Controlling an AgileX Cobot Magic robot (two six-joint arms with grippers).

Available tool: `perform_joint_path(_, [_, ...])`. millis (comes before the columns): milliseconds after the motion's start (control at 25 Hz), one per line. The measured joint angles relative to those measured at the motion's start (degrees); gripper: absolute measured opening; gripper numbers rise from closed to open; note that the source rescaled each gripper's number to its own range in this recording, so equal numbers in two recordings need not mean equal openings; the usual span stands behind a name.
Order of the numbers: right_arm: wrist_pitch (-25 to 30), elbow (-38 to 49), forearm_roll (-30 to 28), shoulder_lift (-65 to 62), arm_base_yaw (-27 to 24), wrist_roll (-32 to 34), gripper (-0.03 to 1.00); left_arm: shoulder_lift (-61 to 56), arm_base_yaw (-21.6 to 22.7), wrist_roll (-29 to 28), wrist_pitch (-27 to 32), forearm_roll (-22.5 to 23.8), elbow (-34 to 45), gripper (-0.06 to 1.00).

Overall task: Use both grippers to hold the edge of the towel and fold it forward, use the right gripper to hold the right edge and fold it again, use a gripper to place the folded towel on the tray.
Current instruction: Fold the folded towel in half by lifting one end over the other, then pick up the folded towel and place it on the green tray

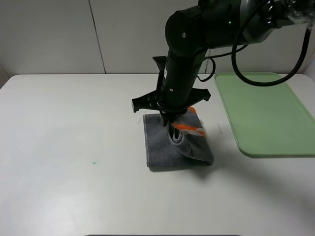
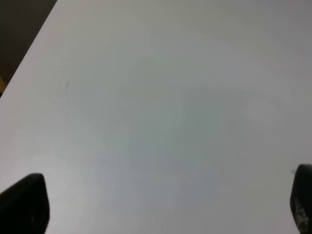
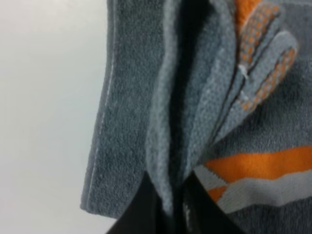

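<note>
Two pincers: our right pincer (image 1: 169,124) clamps the towel (image 1: 165,153) by its edge mid second fold, left pincer (image 2: 165,201) gapes; next we lay it flat.

- The towel (image 1: 170,150) is dark grey terry, with pale grey stitching along its hem (image 3: 100,141).
- The towel's raised fold shows a band (image 1: 189,128) of orange and white stripes. In the right wrist view, part of this band is a fine orange-and-grey check.
- The tray (image 1: 266,113) is plain light green.
- The desk (image 1: 74,147) is white, with one tiny green speck (image 1: 93,163).
- The right arm (image 1: 192,44) is glossy black and carries a small green light (image 1: 229,22).
- The right tool (image 3: 170,212) has black fingers (image 3: 136,217).
- The left tool (image 2: 165,207) also has black fingers (image 2: 27,202).
</note>
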Motion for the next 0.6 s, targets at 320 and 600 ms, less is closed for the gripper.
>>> perform_joint_path(320, [-5.7,0.0,4.5,0.0,0.0,1.5,0.96,0.0,0.0,0.0,0.0,0.0,0.0,1.0])
perform_joint_path(600, [-5.9,0.0,5.5,0.0,0.0,-0.6,1.0,0.0,0.0,0.0,0.0,0.0,0.0,1.0])
